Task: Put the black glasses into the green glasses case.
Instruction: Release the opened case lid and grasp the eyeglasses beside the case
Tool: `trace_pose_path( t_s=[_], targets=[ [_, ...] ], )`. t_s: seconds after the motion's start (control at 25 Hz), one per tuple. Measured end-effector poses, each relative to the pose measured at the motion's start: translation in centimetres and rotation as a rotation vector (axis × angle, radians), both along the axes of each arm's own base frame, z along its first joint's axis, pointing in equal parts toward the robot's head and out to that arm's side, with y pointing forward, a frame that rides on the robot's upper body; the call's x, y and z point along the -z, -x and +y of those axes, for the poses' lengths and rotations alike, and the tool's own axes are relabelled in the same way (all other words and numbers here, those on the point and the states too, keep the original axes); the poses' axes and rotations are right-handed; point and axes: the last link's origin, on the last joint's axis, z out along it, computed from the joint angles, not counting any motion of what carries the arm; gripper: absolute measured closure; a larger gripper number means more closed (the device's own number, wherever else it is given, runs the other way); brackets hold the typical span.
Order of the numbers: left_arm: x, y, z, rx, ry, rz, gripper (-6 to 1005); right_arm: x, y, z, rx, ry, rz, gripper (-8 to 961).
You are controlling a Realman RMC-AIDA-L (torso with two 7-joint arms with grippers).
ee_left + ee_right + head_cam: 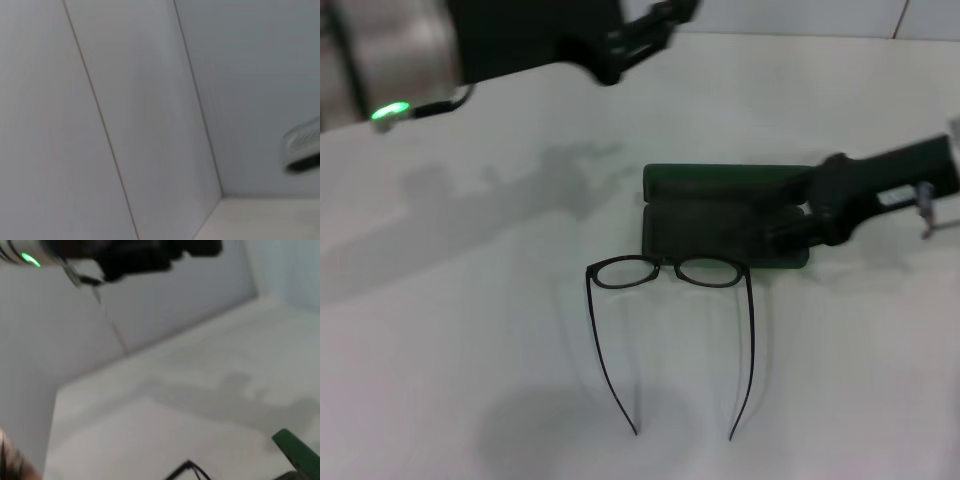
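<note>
The black glasses (665, 272) lie on the white table with their temple arms unfolded and pointing toward me. The green glasses case (720, 215) lies open just behind them, its lid (720, 180) standing up at the far side. My right gripper (782, 226) reaches in from the right and sits low over the right end of the case. A corner of the case (295, 450) and a bit of the glasses frame (189, 470) show in the right wrist view. My left gripper (655, 28) is held high at the back left, away from both.
The white table (470, 330) stretches wide to the left and in front of the glasses. A white wall (150, 100) stands behind it. The left arm with its green light (388, 112) hangs over the back left corner.
</note>
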Motion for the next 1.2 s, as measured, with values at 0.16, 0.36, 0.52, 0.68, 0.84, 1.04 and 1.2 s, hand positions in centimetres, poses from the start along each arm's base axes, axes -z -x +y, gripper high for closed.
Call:
trace_pose_path(
  t_s=[0.16, 0.36, 0.52, 0.68, 0.84, 1.04, 1.2],
  targets=[
    [-1.2, 3.6, -1.6, -0.008, 0.037, -0.142, 716, 1.7, 3.2, 1.5, -0.067, 0.02, -0.132, 362],
    [-1.5, 7.9, -3.1, -0.058, 0.123, -0.232, 765, 3.1, 6.5, 2.0, -0.15, 0.059, -0.238, 358],
    [-1.0, 10.0, -4.7, -0.051, 0.181, -0.27, 783, 4.8, 8.0, 2.1, -0.195, 0.081, -0.355, 355],
    [-0.5, 12.4, -6.1, -0.095, 0.19, -0.32, 782, 7.0, 9.3, 1.7, -0.23, 0.114, -0.468, 366],
    [0.1, 14.3, -7.4, -0.121, 0.177, -0.374, 780, 8.5, 10.2, 1.5, -0.271, 0.098, -0.54, 391],
    [0.6, 15.8, -8.5, -0.143, 0.159, -0.409, 781, 9.1, 11.1, 1.4, -0.29, 0.085, -0.539, 423],
    [1.1, 16.4, -8.8, -0.148, 0.141, -0.42, 781, 9.2, 11.1, 1.4, -0.286, 0.095, -0.545, 448]
  ],
)
